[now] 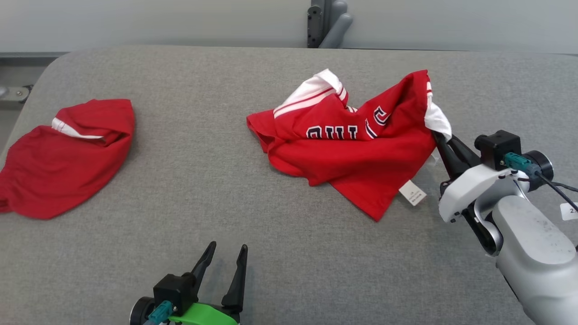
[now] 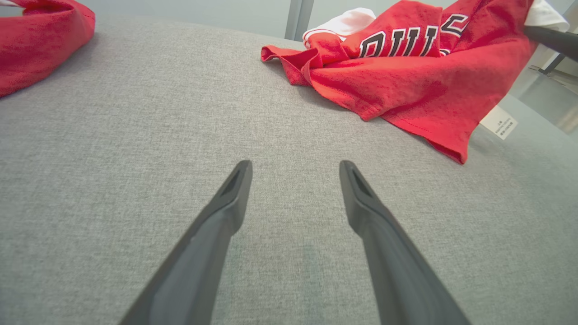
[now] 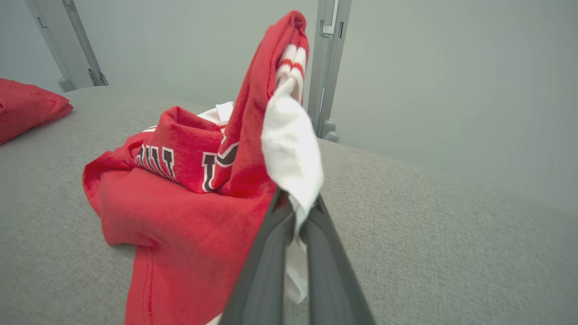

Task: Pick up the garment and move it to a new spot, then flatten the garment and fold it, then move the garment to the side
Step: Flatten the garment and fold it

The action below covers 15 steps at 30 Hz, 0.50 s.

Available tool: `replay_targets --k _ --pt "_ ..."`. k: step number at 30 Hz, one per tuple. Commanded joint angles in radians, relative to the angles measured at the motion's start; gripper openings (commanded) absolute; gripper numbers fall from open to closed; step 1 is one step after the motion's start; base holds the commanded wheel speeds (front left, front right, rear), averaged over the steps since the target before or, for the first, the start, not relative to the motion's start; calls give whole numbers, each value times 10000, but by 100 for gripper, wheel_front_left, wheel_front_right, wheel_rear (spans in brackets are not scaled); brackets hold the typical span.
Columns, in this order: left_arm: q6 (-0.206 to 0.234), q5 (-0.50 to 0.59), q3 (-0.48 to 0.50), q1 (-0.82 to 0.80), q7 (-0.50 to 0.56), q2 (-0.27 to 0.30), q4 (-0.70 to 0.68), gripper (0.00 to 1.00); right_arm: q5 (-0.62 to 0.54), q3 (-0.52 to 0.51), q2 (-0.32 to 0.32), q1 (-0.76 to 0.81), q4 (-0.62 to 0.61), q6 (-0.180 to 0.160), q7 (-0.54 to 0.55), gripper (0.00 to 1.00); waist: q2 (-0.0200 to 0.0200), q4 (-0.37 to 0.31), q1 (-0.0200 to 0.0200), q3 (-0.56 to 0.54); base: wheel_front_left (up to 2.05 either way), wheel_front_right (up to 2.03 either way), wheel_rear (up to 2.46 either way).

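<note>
The garment (image 1: 356, 149) is a crumpled red shirt with white trim and dark lettering, lying right of centre on the grey padded table (image 1: 216, 180). My right gripper (image 1: 437, 134) is shut on its white right edge and holds that side lifted off the table. In the right wrist view the garment (image 3: 189, 203) hangs from the pinched fingers of the right gripper (image 3: 295, 205). The left wrist view has the garment (image 2: 406, 76) at the upper right. My left gripper (image 1: 228, 248) stands open and empty near the front edge, its fingers (image 2: 235, 189) wide apart over bare table.
A second red cloth (image 1: 63, 153) lies bunched at the table's left edge, also in the left wrist view as red cloth (image 2: 40, 40). A white label (image 1: 412, 193) hangs from the garment's lower edge. A grey metal post (image 1: 327, 22) rises behind the table.
</note>
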Motion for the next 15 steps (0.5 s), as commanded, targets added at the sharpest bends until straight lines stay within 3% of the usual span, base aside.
replay_targets --k 1,3,4,5,9,15 --pt "-51 -25 -14 22 6 26 -68 100 131 -175 27 281 31 -10 -26 0 0 -472 0 -206 0 0 0" --pt "-51 -7 -25 -53 6 27 -79 100 273 -411 96 515 284 -10 -26 0 0 -627 0 -165 0 0 0" --pt "-53 20 -39 -101 5 27 -73 100 315 -494 119 607 502 -10 -26 46 0 -685 0 -138 0 0 0" --pt "-56 35 -47 -154 6 27 -67 100 326 -571 190 639 633 -10 -26 100 0 -742 0 -107 0 0 0" --pt "-60 50 -18 -305 5 27 -121 100 204 -1310 533 891 359 -10 -26 100 0 -937 0 56 0 0 0" --pt "-64 -9 -163 -625 5 27 -373 100 -301 -2570 1296 1998 -1384 -10 -26 100 0 -1236 0 203 0 0 0"
